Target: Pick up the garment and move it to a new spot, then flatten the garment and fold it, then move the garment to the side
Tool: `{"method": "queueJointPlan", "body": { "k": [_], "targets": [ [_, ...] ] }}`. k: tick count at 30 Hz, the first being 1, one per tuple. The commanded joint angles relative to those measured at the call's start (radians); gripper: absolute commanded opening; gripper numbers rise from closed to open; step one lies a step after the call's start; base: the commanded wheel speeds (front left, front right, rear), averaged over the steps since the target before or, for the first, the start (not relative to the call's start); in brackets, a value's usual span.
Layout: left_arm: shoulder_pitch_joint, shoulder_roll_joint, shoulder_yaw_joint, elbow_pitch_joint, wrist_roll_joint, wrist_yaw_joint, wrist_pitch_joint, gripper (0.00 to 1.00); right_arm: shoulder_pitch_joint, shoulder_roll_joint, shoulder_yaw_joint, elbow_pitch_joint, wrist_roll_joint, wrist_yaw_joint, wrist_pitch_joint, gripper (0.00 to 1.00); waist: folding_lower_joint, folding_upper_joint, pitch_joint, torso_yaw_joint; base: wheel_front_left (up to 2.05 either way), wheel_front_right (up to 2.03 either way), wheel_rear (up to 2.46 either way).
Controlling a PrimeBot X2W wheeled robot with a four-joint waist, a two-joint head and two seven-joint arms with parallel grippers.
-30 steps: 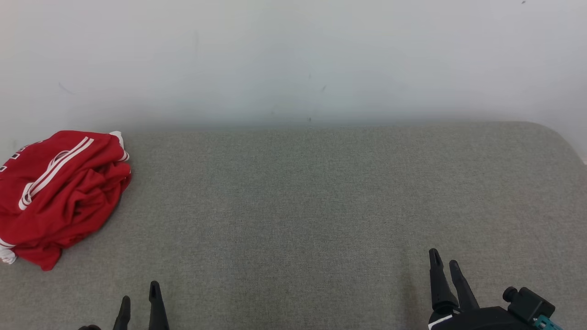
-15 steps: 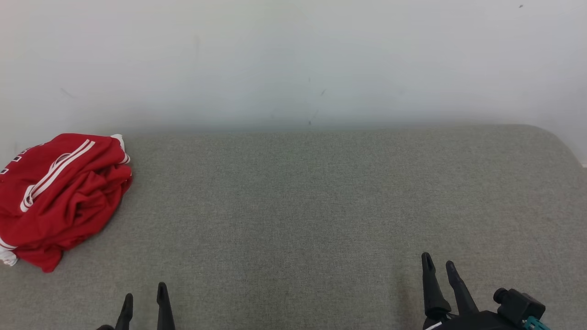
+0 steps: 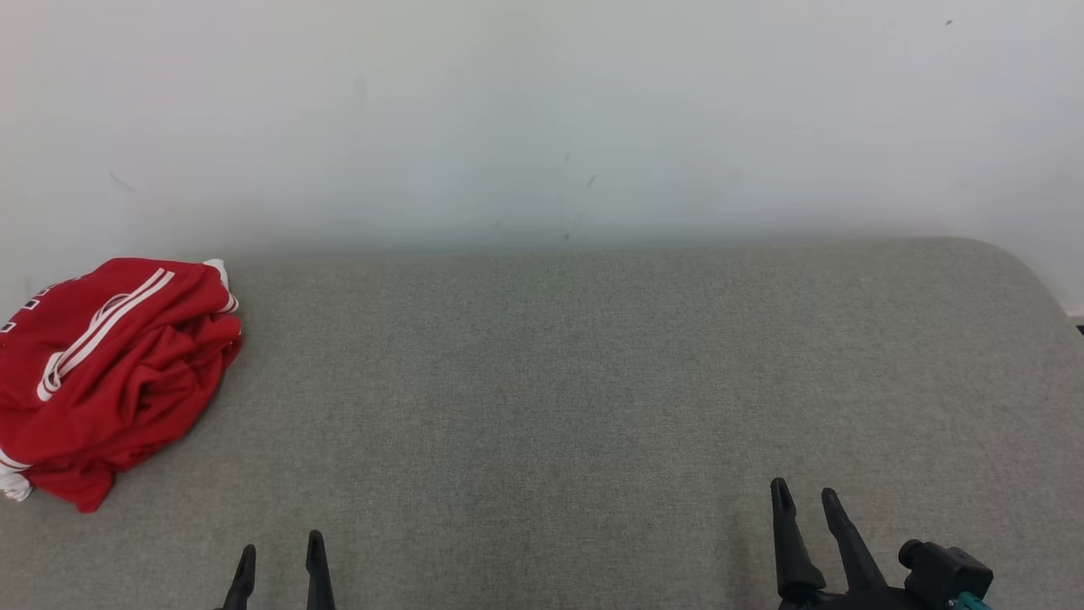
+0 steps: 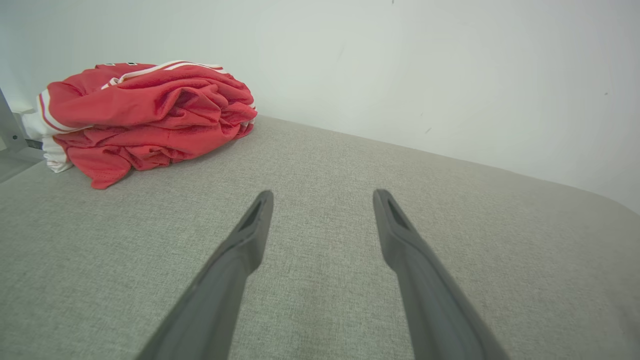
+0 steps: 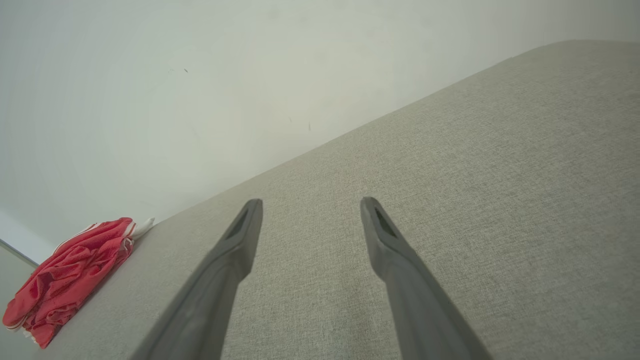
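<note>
The garment [image 3: 110, 373] is a red jersey with white stripes, lying in a crumpled heap at the far left of the grey fabric surface [image 3: 550, 381]. It also appears in the left wrist view, garment [image 4: 145, 117], and small in the right wrist view, garment [image 5: 70, 272]. My left gripper [image 3: 281, 551] stands open at the lower left, well in front of and to the right of the heap, holding nothing. My right gripper [image 3: 804, 500] stands open at the lower right, far from the garment, with nothing between its fingers.
A plain white wall [image 3: 542, 119] rises right behind the grey surface. The surface's right end curves away at a rounded corner [image 3: 1029, 275]. Past the heap, a grey metal upright [image 4: 9, 125] shows at the left edge.
The head camera has tilted, so the whole picture sits lower. Both grippers show lower in the frame, the left shifted slightly right and the right slightly left. The garment lies as before.
</note>
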State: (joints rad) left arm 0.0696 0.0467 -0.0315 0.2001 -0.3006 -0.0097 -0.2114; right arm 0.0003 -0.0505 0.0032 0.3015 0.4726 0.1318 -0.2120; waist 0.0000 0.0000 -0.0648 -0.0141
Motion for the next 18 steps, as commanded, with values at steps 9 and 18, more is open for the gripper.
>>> {"method": "queueJointPlan", "body": {
  "k": [9,18],
  "targets": [
    [0.012,0.005,0.002,0.003,0.086,-0.003,-0.026,1.0,0.006,0.0,0.01,0.011,-0.089,-0.002,-0.025,1.0,0.0,0.0,-0.008,-0.005,0.0,0.0,0.0],
    [0.02,0.005,-0.006,0.006,0.143,0.007,-0.043,1.0,0.011,0.001,0.015,0.02,-0.156,-0.002,-0.042,1.0,0.0,0.0,-0.01,-0.005,0.0,0.0,0.0]
  ]
}}
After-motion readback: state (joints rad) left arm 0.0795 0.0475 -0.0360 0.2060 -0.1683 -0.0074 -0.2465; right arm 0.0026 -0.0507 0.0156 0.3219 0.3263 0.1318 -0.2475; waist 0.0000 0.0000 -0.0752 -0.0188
